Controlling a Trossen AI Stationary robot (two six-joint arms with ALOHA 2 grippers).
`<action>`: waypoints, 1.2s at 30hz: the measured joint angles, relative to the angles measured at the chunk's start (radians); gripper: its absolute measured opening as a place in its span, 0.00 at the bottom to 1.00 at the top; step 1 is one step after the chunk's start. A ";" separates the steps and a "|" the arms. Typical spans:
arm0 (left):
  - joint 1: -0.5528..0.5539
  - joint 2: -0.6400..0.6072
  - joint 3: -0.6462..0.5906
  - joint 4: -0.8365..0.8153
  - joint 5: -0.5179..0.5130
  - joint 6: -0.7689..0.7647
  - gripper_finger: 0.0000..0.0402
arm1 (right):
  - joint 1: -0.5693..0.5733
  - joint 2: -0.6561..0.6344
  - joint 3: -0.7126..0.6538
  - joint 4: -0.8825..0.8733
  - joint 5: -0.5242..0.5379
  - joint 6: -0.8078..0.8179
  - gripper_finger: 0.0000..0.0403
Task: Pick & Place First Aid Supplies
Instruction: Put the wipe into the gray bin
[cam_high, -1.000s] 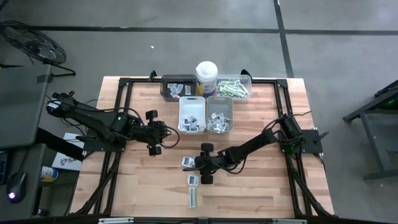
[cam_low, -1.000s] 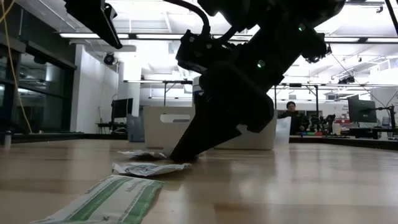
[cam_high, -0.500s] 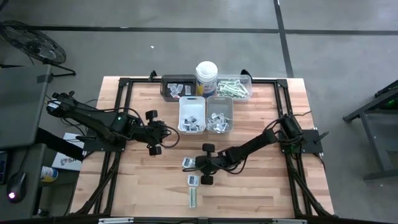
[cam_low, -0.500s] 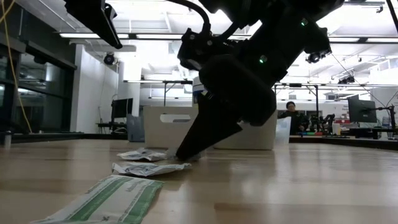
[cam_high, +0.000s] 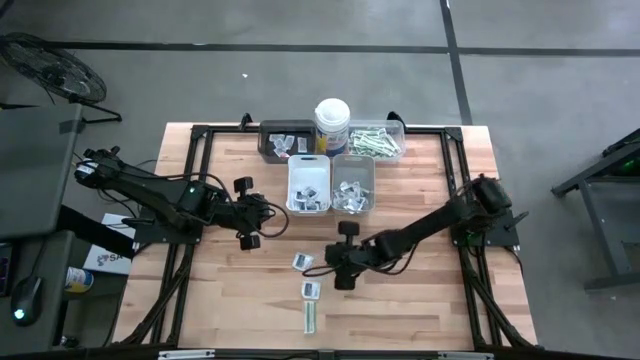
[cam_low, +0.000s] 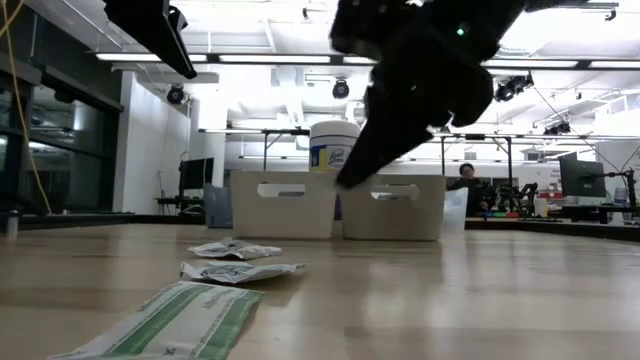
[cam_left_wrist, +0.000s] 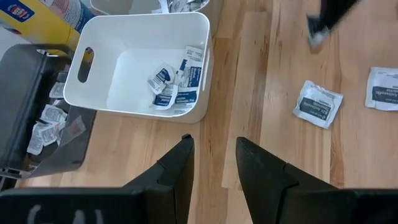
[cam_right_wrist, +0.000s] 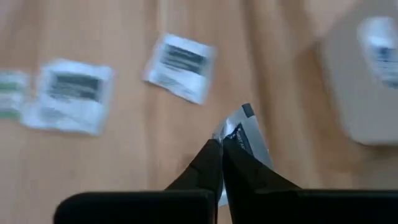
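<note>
R gripper (cam_high: 327, 259) is above mid worktop (cam_high: 420, 290), clear of the surface, jaws closed on a small silvery-white sachet (cam_right_wrist: 244, 138) pinched at its edge between the tips. In low view the gripper (cam_low: 350, 180) hangs well above the wood, in front of the two white bins.

Two more square white sachets w/ dark marks lie flat on the worktop: one (cam_high: 301, 261) just beside the R gripper, another (cam_high: 310, 290) nearer the front edge. A narrow green-and-white strip (cam_high: 310, 316) lies close to that edge.

Behind: white bin (cam_high: 309, 184) w/ a few sachets, grey bin (cam_high: 352, 184) also holding sachets, dark tray (cam_high: 281, 141), clear tray (cam_high: 379, 141) w/ green strips, white canister (cam_high: 332, 125) between them.

L gripper (cam_high: 268, 226) waits left of the white bin, jaws partly open, nothing in them.
</note>
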 joint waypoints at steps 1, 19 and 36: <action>0.000 0.000 0.000 0.000 0.000 -0.001 0.29 | 0.000 -0.019 -0.001 -0.033 0.015 -0.004 0.00; 0.000 0.000 0.000 0.000 -0.019 -0.006 0.29 | -0.296 -0.248 0.001 -0.487 0.043 -0.073 0.00; 0.000 0.000 0.000 0.031 0.054 0.019 0.29 | -0.575 -0.246 0.000 -0.478 -0.173 -0.203 0.00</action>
